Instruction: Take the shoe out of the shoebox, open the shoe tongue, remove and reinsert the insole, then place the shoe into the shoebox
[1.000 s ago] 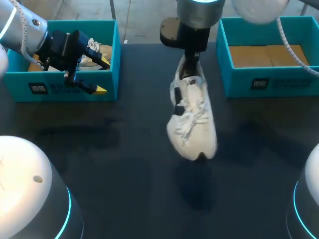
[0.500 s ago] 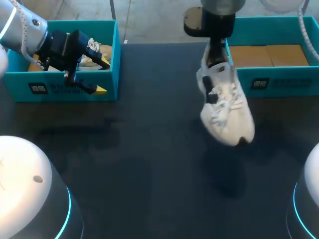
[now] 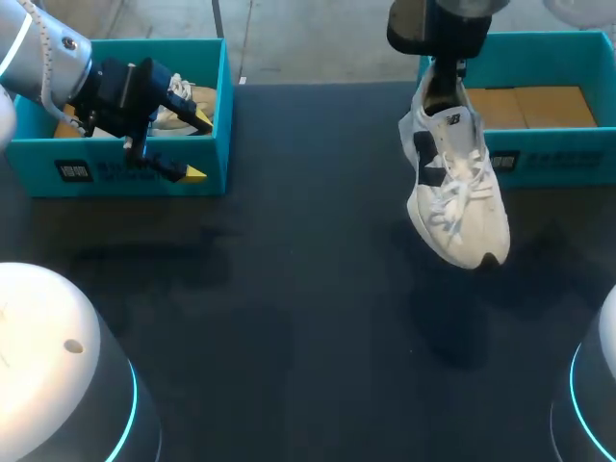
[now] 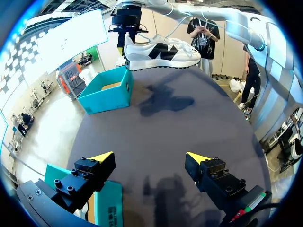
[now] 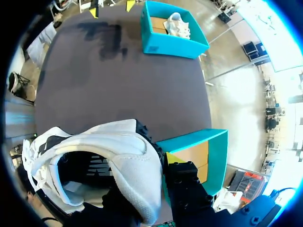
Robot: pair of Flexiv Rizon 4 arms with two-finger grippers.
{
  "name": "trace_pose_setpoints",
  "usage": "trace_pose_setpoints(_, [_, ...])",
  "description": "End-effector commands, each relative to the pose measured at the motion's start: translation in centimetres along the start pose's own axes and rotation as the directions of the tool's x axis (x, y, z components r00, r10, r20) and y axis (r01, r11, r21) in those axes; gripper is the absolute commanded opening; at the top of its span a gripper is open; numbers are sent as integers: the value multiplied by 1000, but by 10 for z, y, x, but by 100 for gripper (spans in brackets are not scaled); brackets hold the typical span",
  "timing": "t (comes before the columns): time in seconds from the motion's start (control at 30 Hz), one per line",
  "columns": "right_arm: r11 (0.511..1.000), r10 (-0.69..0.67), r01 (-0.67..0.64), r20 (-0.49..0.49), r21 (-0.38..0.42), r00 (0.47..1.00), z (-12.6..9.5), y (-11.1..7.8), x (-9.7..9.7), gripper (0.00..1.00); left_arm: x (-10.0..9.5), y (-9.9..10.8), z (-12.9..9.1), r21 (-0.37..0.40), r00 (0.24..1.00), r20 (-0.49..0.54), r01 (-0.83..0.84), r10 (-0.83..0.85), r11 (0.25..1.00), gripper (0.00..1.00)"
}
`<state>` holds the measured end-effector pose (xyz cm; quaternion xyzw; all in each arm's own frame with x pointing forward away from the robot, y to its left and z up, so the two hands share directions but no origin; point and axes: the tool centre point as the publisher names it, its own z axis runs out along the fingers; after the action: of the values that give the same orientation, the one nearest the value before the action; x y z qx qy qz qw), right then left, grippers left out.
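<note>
The white shoe (image 3: 452,188) with black side marks hung in the air over the right part of the table (image 3: 289,318), lifted clear of it; its heel was up at the far end and its toe pointed toward the near side, with the laces facing up and the sole toward the table; its heel overlapped the near left corner of the right shoebox (image 3: 520,159) in the head view; a dark shadow (image 3: 452,327) lay on the table below it. The right gripper (image 3: 441,91) was clamped on the shoe's heel collar; in the right wrist view the shoe (image 5: 113,161) filled the space at the right gripper (image 5: 158,158), one yellow tip lay against the outside of the collar, and the other finger was hidden inside the shoe. From the left wrist view the shoe (image 4: 161,52) appeared roughly level, hanging from the right gripper (image 4: 125,47) beside the right shoebox (image 4: 106,97); that teal box showed only a brown cardboard floor. At the far left stood the left shoebox (image 3: 115,173), also teal, with a second shoe (image 3: 183,101) lying inside; the left gripper (image 3: 200,146) hovered at that box's near right corner, its fingers spread wide and holding nothing; in its own view the left gripper (image 4: 150,157) had bare table between its yellow tips.
</note>
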<state>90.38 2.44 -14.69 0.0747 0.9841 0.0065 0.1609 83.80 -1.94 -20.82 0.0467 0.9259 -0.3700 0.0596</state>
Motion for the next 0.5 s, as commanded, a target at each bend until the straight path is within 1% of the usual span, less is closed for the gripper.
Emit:
trace_pose_setpoints(0.03, [1000,-1,1,0,-2,1000,-1,-1,-1,0,0,0,0,-3,1000,0,0,0,1000,100])
trace_pose_setpoints(0.23, [1000,-12,12,-1,7,1000,-1,-3,-3,0,0,0,0,-3,1000,0,0,0,1000,100])
trace_pose_setpoints(0.3, [999,-36,36,-3,5,999,-2,-9,-10,0,0,0,0,-3,1000,0,0,0,1000,100])
trace_pose_setpoints(0.33, [998,-57,57,-8,-8,998,-2,-11,-13,0,0,0,0,-3,1000,0,0,0,1000,100])
trace_pose_setpoints(0.37, [998,-64,64,-6,6,998,-1,-14,-17,0,0,0,0,-3,1000,0,0,0,1000,100])
trace_pose_setpoints(0.5, [993,-117,117,-5,9,993,-2,-31,-33,0,0,0,0,-3,1000,0,0,0,1000,100])
